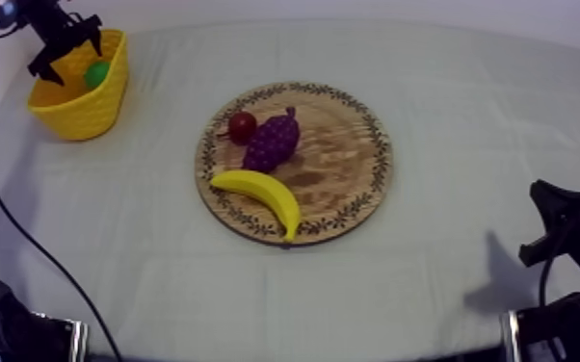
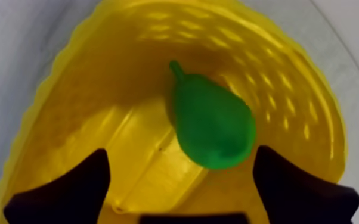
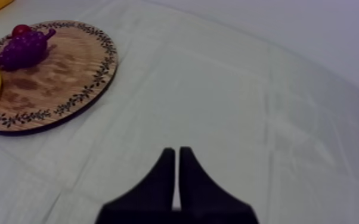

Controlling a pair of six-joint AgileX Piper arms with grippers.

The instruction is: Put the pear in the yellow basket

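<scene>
Pear (image 2: pixel 212 122) first: we see a smooth, glossy, bright green toy with a broad rounded body narrowing to a slim neck and a short green stem. It lies on its side on the floor of the yellow basket (image 2: pixel 80 113), with its stem end towards one wall. In the top view it shows as a green patch (image 1: pixel 95 73) inside the basket (image 1: pixel 80 111), which stands at the far left of the table.

Our left gripper (image 1: pixel 65 56) hangs over the basket's mouth. In the left wrist view its two black fingers (image 2: pixel 62 193) are spread wide, one on each side of the pear and clear of it, gripping nothing.

Near the middle of the table is the round wooden board (image 1: pixel 337 164) with its patterned rim. A bunch of purple grapes (image 1: pixel 273 142) lies on it, with a small red fruit (image 1: pixel 243 125) just beside the grapes on the basket side and a yellow banana (image 1: pixel 260 193) along the near edge.

Our right gripper (image 3: pixel 177 156) sits low at the right side of the table, well apart from the board. Its fingers are pressed together into a narrow wedge with nothing held, above the bare grey-white cloth (image 3: pixel 247 107).
</scene>
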